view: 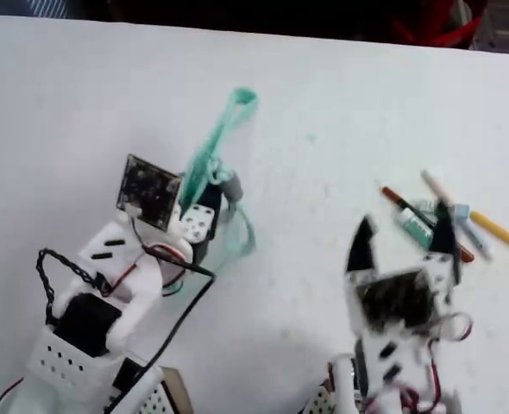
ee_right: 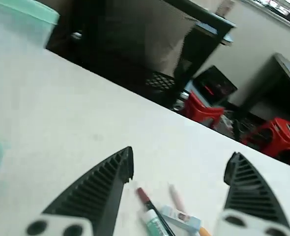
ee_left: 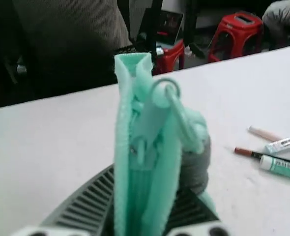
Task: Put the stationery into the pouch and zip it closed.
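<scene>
The left gripper [view: 211,197] clamps the soft, floppy green pouch [view: 224,129] upright by its near end; the right gripper [view: 403,237] gapes empty beside light, probably slippery pens [view: 412,221], best pinched mid-shaft.

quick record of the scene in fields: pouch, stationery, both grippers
pouch: mint green, held upright
left gripper: shut on pouch
right gripper: open, holding nothing, close to stationery
stationery: pens, pencils and a tube, loose in a small pile on table
zip: cannot tell if open or closed
</scene>
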`<state>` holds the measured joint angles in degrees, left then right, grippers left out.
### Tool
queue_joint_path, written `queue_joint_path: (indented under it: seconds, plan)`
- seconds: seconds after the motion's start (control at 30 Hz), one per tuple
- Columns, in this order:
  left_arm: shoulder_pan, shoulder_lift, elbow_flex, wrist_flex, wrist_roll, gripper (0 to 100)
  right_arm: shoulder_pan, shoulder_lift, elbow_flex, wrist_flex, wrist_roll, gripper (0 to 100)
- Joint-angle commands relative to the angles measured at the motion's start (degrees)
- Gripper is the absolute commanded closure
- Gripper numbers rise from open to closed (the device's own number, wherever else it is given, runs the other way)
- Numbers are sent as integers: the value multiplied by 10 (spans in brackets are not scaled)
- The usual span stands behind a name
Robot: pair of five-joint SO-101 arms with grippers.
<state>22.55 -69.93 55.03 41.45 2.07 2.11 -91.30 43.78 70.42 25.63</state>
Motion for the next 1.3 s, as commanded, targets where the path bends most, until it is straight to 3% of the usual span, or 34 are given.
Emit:
queue_joint_path:
  seconds: [0.0,0.27,0.6,0.77,0.83,1.07,1.27]
  plan:
    - [22,-4,-4,-79,7,977,76,112,-39,-59,8,744]
    - [85,4,5,-278,5,978,177,473,-346,27,14,755]
    - [87,100,161,-439,-25,978,325,901,-661,112,323,758]
    - [89,102,204,-446,-30,978,385,1053,-705,111,538,758]
    - [101,100,225,-446,-33,977,399,1104,-707,97,591,758]
    - [137,100,243,-400,-59,976,410,1263,-738,-32,603,759]
    - [133,100,244,-385,-61,976,409,1324,-786,22,673,799]
